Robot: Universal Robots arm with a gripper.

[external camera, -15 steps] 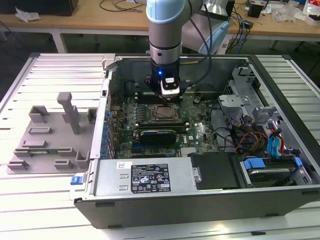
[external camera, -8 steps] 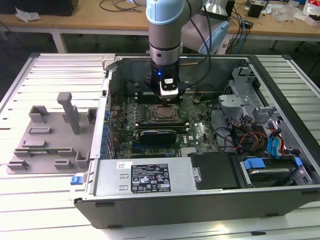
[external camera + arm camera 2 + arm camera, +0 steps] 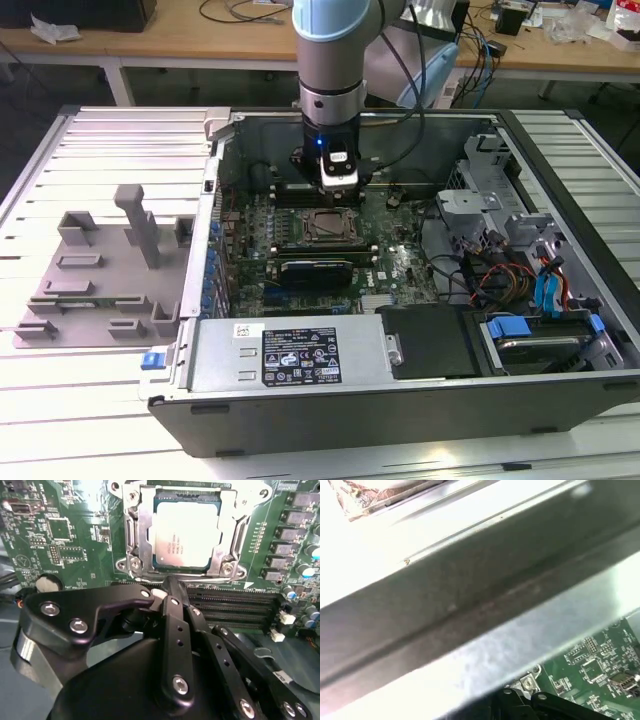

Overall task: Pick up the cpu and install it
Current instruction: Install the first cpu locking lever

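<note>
My claw (image 3: 170,587) pressed together, empty, just beside the socket (image 3: 135,535); cpu (image 3: 185,535) apparently seated inside.

A robotics lab here: an opened computer case (image 3: 400,380) on a slatted tabletop (image 3: 110,150), cable-strewn wooden workbenches (image 3: 200,40) behind.

One cpu (image 3: 186,536) seated in one socket (image 3: 135,540); one motherboard (image 3: 65,535); one open computer case (image 3: 330,420); one label sticker (image 3: 301,355) near the case's front edge; one gripper (image 3: 167,587); four long slots (image 3: 230,607) beside the socket.
</note>
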